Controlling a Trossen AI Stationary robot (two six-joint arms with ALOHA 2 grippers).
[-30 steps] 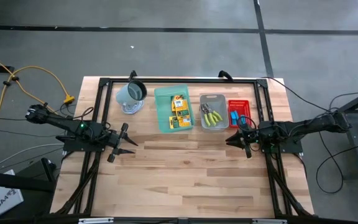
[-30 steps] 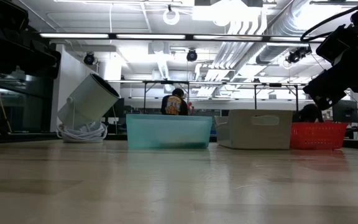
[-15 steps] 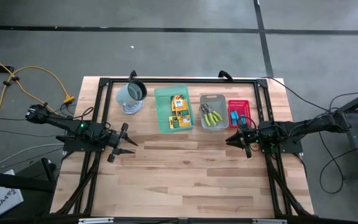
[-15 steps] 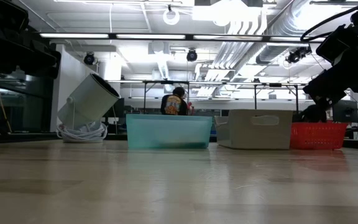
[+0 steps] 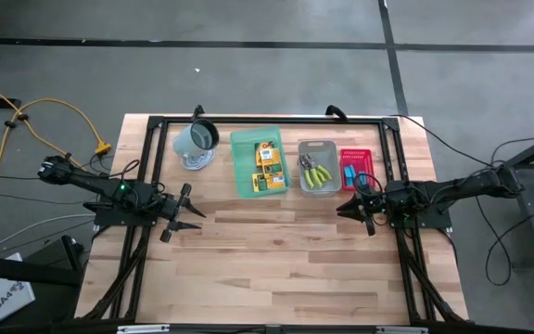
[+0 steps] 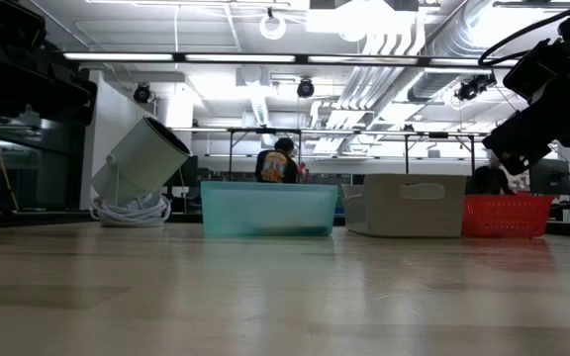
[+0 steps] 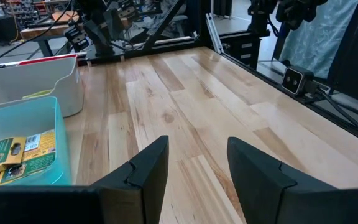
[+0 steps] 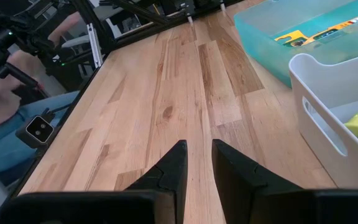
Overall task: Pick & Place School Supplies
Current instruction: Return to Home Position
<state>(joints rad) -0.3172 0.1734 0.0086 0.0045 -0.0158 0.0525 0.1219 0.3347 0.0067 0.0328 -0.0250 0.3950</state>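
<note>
Surface (image 5: pixel 276 260) of pale wood planks. Flat printed yellow-orange boxes (image 5: pixel 267 160) are held in the translucent green tray (image 5: pixel 241 176), yellow-green-handled pliers (image 5: pixel 317 173) in the grey tray (image 5: pixel 318 148), and stubby blue pieces (image 5: pixel 350 173) in the red mesh tray (image 5: pixel 360 155), all ranged along the far edge. A metal lamp (image 5: pixel 196 139) is tilted near the far left corner. The left tool (image 7: pixel 197 155) is held wide apart by the left edge, the right tool (image 8: pixel 197 152) narrowly apart by the right edge.

lamp (image 5: pixel 196 139) left, then trays (image 5: pixel 239 167) holding boxes (image 5: pixel 267 165), pliers (image 5: pixel 317 172), erasers (image 5: pixel 350 173)
</note>
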